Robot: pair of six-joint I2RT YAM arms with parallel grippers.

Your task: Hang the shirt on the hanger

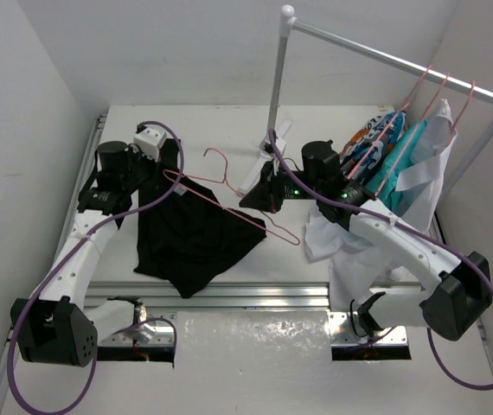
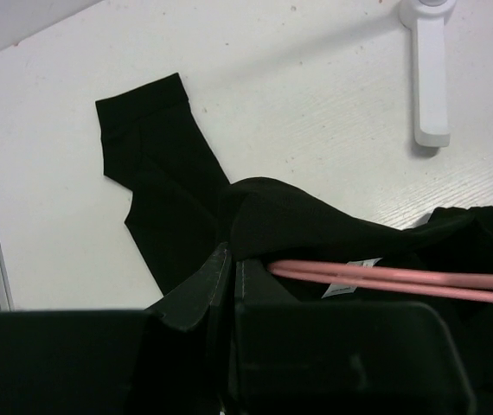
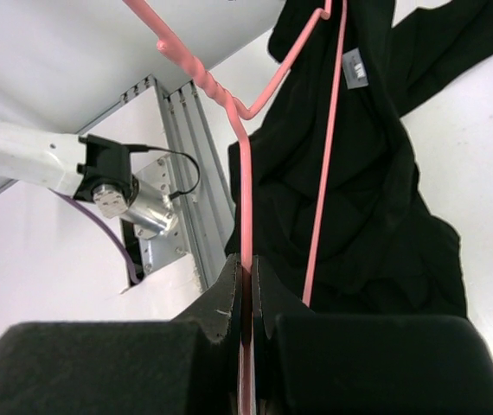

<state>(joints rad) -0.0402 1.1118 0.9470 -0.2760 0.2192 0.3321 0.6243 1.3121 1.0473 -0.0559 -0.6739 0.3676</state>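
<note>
The right pincer (image 3: 246, 264) is clamped on a wire of the hanger (image 3: 244, 190), which slants across the shirt (image 1: 190, 238). The left pincer (image 2: 232, 255) is pinched together on the shirt's neck cloth, with the shirt crumpled on the worktop (image 1: 229, 130).

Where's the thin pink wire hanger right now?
Top view, centre-left: the thin pink wire hanger stretches across the black cloth shirt, one bar pinched in the right gripper.

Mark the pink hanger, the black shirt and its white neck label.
Thin pink wire hanger (image 3: 245, 190): right wrist view, on its straight arm.
Plain black cloth shirt (image 1: 190, 242): top external view, mid-body.
Small white neck label (image 3: 356, 67): right wrist view, its centre.
</note>
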